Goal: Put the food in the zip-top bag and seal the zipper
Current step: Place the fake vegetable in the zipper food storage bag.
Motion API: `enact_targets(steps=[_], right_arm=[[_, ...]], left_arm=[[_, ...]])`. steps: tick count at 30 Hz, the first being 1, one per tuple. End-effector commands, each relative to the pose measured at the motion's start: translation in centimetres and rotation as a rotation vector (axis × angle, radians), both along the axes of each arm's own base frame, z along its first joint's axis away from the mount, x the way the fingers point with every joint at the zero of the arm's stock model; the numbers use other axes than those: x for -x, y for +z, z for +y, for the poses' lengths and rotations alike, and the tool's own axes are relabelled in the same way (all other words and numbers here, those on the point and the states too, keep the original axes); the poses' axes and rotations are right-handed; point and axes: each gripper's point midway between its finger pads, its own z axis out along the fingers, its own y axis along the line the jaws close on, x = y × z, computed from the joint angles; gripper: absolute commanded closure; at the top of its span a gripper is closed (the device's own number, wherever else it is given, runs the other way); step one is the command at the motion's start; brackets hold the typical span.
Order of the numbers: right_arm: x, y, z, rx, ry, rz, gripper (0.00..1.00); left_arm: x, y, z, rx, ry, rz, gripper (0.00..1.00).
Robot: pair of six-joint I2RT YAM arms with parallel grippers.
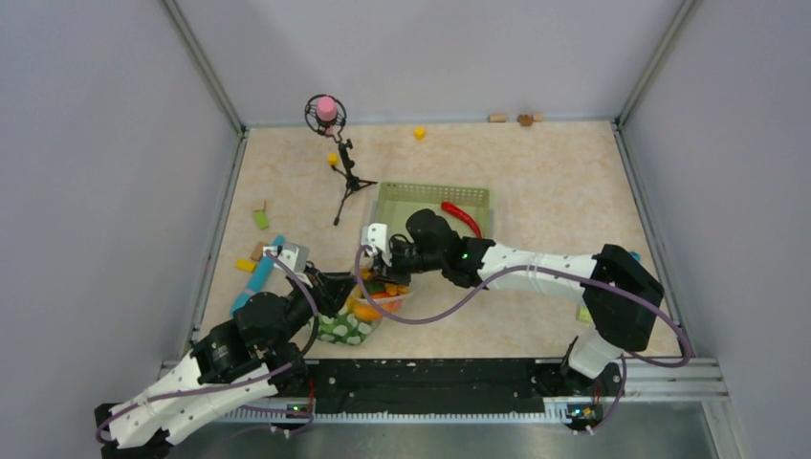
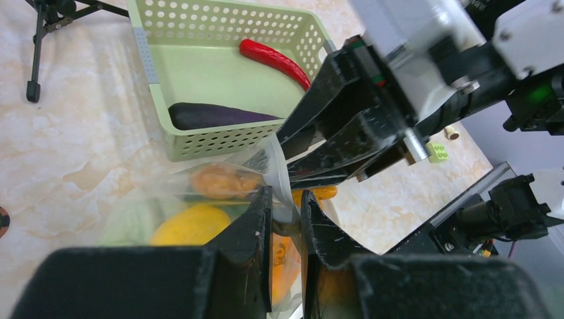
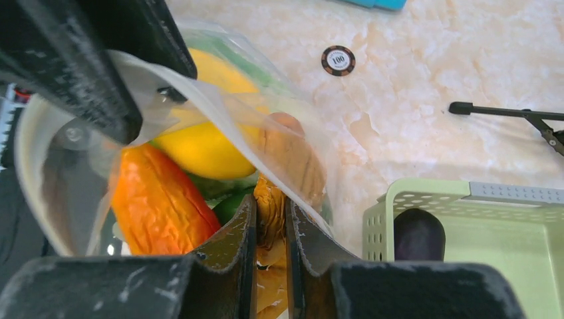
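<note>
The zip-top bag [image 1: 356,323] lies between the two arms with its mouth held apart. My left gripper [image 2: 286,203] is shut on the whitish zipper [image 2: 284,178] strip at one side. My right gripper [image 3: 271,209] is shut on a piece of orange food at the open mouth of the bag [image 3: 312,166]. Inside the bag are a yellow lemon [image 3: 199,149], orange pieces [image 3: 156,203], a green pepper [image 3: 229,206] and a pale cabbage [image 2: 126,222]. A dark eggplant [image 2: 213,116] and a red chili [image 2: 276,60] lie in the green basket [image 2: 199,143].
The green basket [image 1: 383,206] stands just behind the bag. A small black tripod [image 1: 346,177] with a pink ball stands at the back left. Small coloured blocks [image 1: 260,218] lie at the left and back, and a poker chip [image 3: 338,60] lies beside the bag.
</note>
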Motion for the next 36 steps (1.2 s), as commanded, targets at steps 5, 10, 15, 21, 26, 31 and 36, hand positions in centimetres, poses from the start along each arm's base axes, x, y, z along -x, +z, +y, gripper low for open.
enact_targets(steps=[5, 10, 15, 21, 26, 31, 36], right_arm=[[-1.8, -2.3, -0.1, 0.122, -0.152, -0.085, 0.93], [-1.8, -1.3, -0.6, 0.126, -0.210, -0.099, 0.71], [-0.4, 2.1, -0.5, 0.051, -0.206, -0.072, 0.45], [2.0, 6.5, -1.3, -0.045, -0.140, -0.023, 0.33], [2.7, 10.1, -2.3, -0.132, -0.151, -0.013, 0.24], [1.2, 10.9, -4.1, -0.167, -0.322, 0.018, 0.01], [-2.0, 8.2, -7.1, -0.098, -0.641, 0.101, 0.01]], left_arm=[[0.5, 3.9, -0.5, 0.121, -0.047, -0.086, 1.00], [0.3, 3.9, -0.1, 0.129, -0.021, -0.086, 1.00], [0.1, 3.8, 0.3, 0.136, 0.007, -0.081, 1.00], [-0.1, 3.8, 0.9, 0.149, 0.034, -0.079, 1.00], [-0.1, 3.7, 1.2, 0.159, 0.045, -0.079, 1.00], [-0.2, 3.6, 1.5, 0.166, 0.060, -0.081, 1.00], [-0.1, 3.7, 1.5, 0.170, 0.053, -0.085, 1.00]])
